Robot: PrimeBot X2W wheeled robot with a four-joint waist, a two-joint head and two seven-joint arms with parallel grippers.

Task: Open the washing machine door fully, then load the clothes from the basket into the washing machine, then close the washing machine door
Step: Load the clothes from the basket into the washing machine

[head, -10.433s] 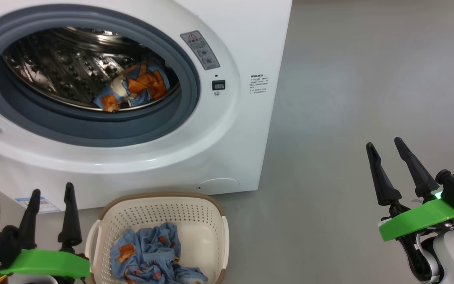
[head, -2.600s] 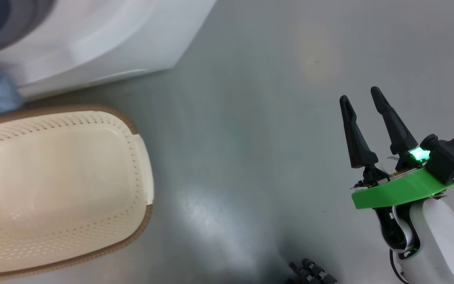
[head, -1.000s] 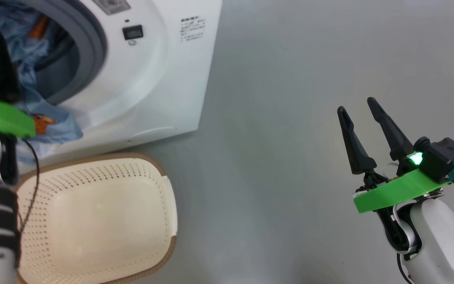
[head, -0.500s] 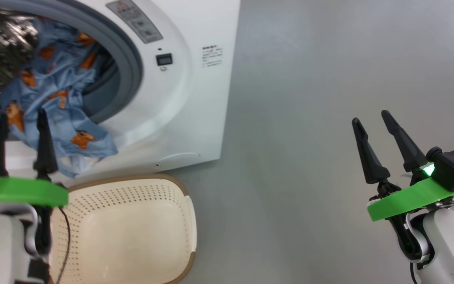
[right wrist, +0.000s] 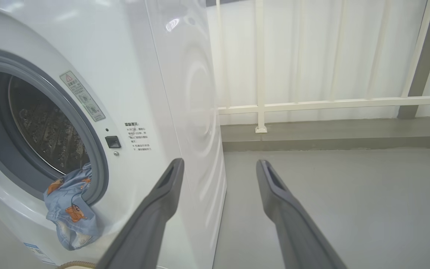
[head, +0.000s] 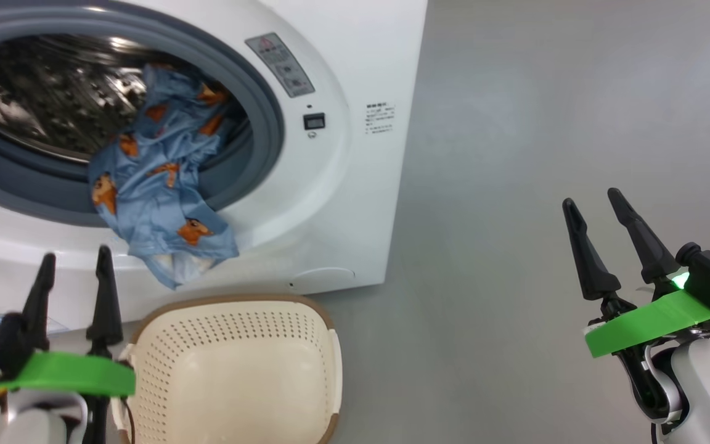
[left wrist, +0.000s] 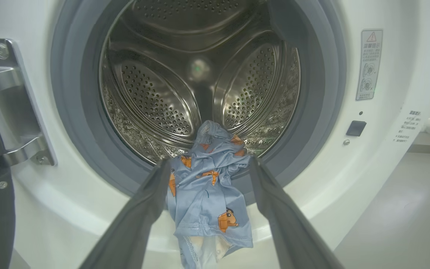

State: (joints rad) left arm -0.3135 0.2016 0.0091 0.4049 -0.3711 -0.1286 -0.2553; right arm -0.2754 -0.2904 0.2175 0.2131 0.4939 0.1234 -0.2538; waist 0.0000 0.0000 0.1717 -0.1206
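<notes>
Head view: the clothes (head: 158, 203) hang out of the washing machine (head: 342, 203), draped over the lower lip of its opening. The basket (head: 232, 300) sits just below the machine's front. My left end effector (head: 77, 253) is wide open below the opening, and the right end effector (head: 590, 197) is wide open too, well off the machine's right side.

Left wrist: fabric trails from the drum (left wrist: 162, 93) over the gasket.

Right wrist: fabric dangles at the machine's opening.

One washing machine (head: 355, 203), one basket (head: 232, 305), one bundle of clothes (head: 158, 203), one warning sticker (head: 280, 65), and two grippers, left gripper (head: 74, 259) and right gripper (head: 592, 197), each with two fingers (head: 583, 259).
</notes>
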